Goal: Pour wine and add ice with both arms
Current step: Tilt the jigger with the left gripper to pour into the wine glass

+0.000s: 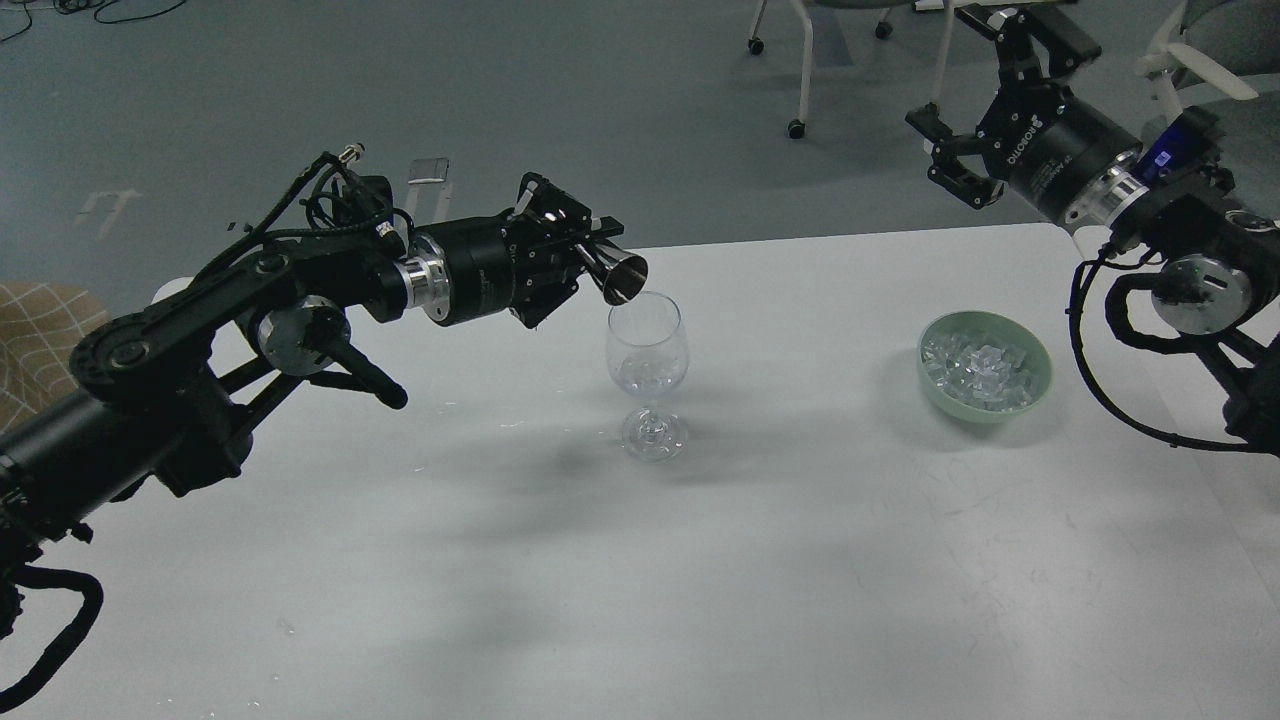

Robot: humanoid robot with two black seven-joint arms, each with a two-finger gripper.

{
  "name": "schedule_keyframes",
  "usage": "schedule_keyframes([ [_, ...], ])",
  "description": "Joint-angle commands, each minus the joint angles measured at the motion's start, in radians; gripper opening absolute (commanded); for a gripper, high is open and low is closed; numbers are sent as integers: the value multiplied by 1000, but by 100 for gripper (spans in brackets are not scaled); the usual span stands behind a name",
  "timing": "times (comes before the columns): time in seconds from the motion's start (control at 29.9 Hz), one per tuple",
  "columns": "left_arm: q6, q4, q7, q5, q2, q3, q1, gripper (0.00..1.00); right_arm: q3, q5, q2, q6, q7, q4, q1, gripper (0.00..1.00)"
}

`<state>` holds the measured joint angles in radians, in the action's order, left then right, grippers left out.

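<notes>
big white table takes up most of the room here. the left black jointed arm's gripper is clamped on a small shiny metal cup, tipped sideways with its mouth right over the rim of the clear stemmed wine glass. cup's long axis points right and slightly down, so the pour looks lined up. can't really tell how much wine, if any, is in the bowl of the glass. the right arm's gripper hangs up high, fingers spread, holding nothing, nearer the pale green bowl with its heap of small clear ice cubes.
</notes>
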<state>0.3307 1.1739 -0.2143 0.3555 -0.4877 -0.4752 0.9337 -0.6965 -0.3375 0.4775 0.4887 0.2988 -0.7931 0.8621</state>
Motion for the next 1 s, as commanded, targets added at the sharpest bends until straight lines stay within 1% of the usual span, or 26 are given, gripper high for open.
schedule_keyframes([
  [0.0,-16,10,1,39,-2,-3,1,3,0,0,0,0,0,0,0,100],
  [0.23,-48,70,-4,184,0,-46,-1,3,0,0,0,0,0,0,0,100],
  [0.4,-73,110,-5,290,-5,-48,-1,3,0,0,0,0,0,0,0,100],
  [0.54,-94,147,-16,325,-20,-46,-1,3,0,0,0,0,0,0,0,100],
  [0.7,-98,174,-17,433,-26,-48,-4,3,0,0,0,0,0,0,0,100],
  [0.87,-107,181,-20,436,-28,-51,-9,3,0,0,1,0,0,0,0,100],
  [0.94,-107,181,-28,428,-28,-57,-10,3,0,0,1,0,0,0,0,100],
  [0.97,-107,179,-48,401,-25,-81,-13,4,0,0,1,0,0,0,-1,100],
])
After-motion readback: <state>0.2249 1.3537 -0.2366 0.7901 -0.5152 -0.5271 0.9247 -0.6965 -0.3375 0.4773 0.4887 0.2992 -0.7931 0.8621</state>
